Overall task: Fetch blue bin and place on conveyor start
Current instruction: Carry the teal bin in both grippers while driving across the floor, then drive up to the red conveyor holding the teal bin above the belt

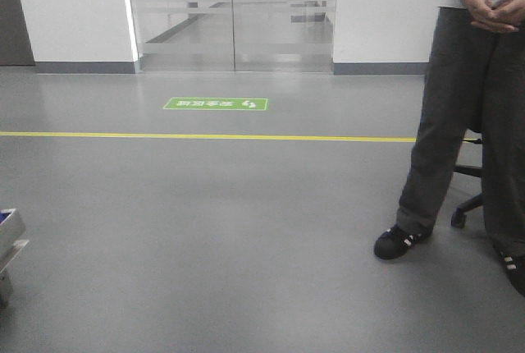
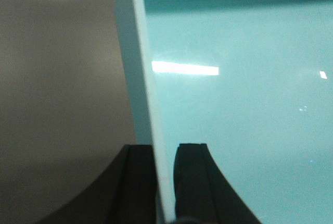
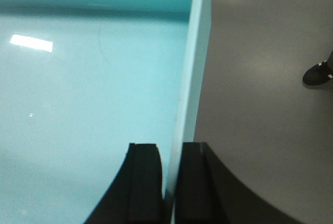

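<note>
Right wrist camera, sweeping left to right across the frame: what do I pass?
Inside of the blue bin → its side wall → grey floor → black shoe at the right edge.

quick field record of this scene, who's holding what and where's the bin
left pincer: shut on one side wall of the blue bin
right pincer: shut on the opposite wall
bin contents: none visible
outside bin: grey floor
conveyor start: not in view
bystander: person standing at right of front view
</note>
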Robot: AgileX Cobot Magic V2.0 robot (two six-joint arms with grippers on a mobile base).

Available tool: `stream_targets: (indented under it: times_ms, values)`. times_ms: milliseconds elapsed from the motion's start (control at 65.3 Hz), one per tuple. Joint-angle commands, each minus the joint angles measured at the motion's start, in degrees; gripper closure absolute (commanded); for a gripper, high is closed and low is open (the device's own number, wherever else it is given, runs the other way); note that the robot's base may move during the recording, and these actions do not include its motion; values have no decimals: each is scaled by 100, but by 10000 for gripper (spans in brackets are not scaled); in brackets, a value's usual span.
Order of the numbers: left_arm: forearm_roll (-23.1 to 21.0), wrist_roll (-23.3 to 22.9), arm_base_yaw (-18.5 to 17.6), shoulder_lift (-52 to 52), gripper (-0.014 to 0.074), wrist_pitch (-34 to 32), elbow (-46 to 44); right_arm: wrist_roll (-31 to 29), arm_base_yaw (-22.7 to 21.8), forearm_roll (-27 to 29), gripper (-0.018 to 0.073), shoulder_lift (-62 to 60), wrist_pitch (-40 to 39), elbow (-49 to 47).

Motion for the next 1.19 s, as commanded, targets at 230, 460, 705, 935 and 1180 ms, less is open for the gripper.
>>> stream_targets:
  times_ms: [230,460,705,935,1180]
  values:
    - [268,90,43,-91,708,-120,-31,-114,-91,-481,711,-83,-156,-42]
    - [283,90,43,-91,708,-119,-31,-114,-91,-481,711,-83,-156,-42]
    - [317,90,43,-91,708,-119,-31,-114,-91,-481,711,-83,-156,-42]
    - [470,90,43,-91,708,-119,-31,-114,-91,-481,711,-83,-156,-42]
    - [782,90,43,-91,708,-119,-31,-114,-91,-481,711,-83,-156,-42]
